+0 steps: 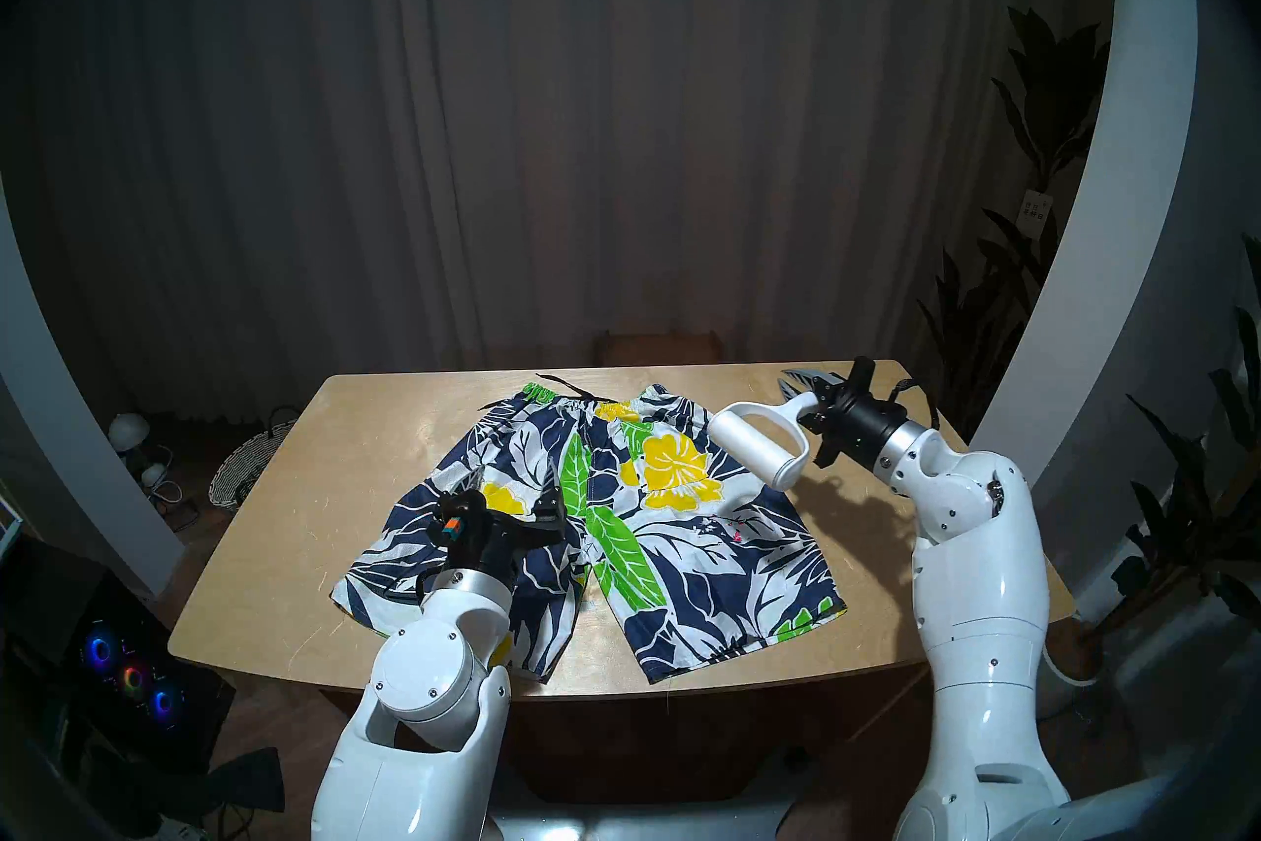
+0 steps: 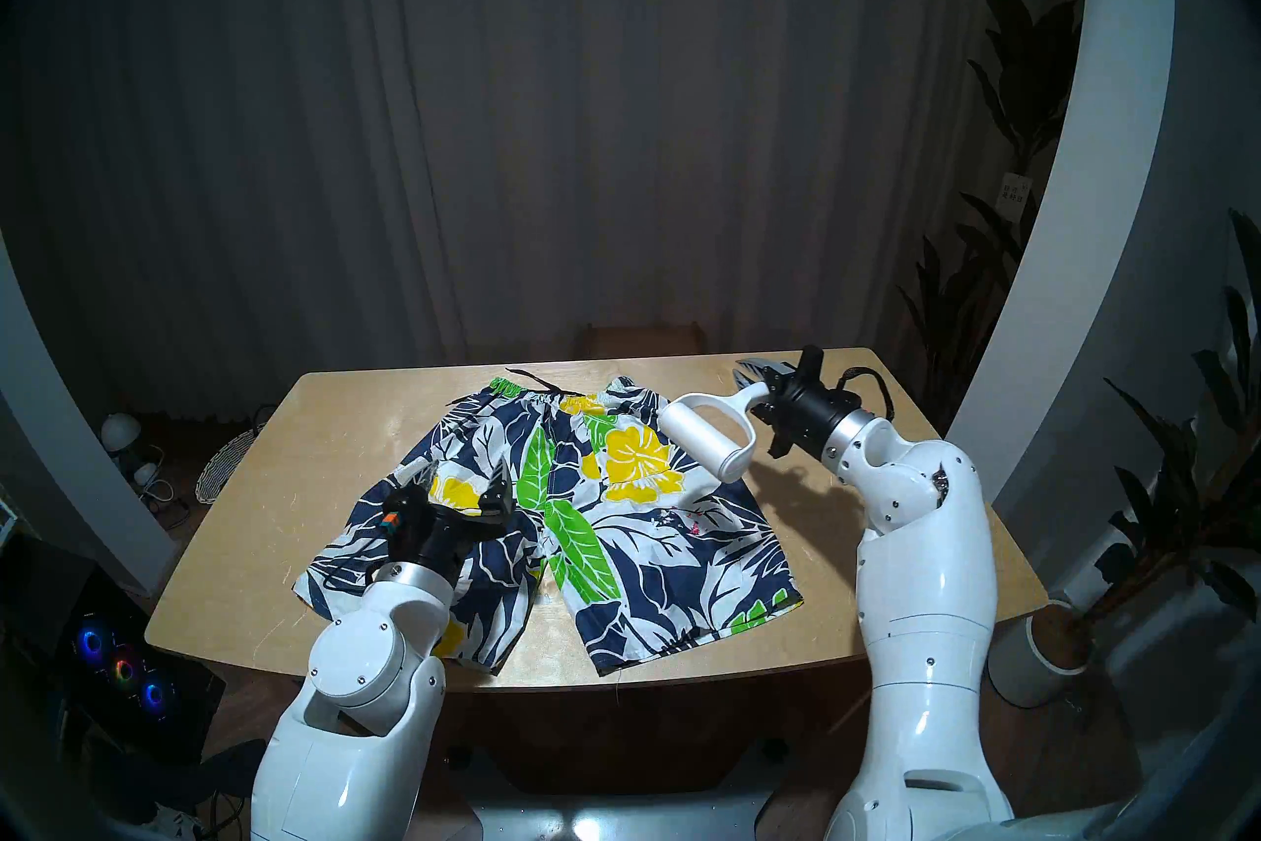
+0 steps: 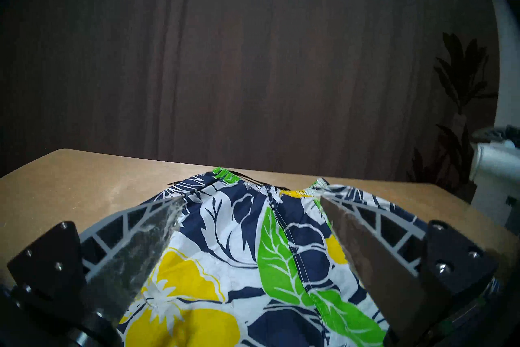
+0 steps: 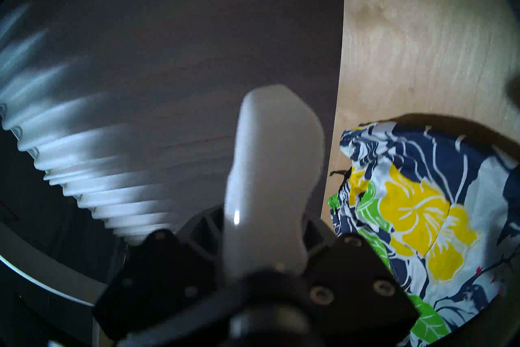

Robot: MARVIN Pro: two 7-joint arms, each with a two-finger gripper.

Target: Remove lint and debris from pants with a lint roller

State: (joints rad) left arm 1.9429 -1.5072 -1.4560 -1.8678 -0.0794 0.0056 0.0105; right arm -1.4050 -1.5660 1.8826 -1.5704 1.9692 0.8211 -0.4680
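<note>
Head view: right gripper (image 1: 815,403) grips lint roller (image 1: 757,450) (airborne).

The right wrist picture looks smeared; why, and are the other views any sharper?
Right wrist view: motion blur streaks the curtain and softens the lint roller. Left wrist view: sharper on the shorts, curtain slightly streaked. Head views: crisp but dim, edges bent by fisheye, roller's shadow on the table.
</note>
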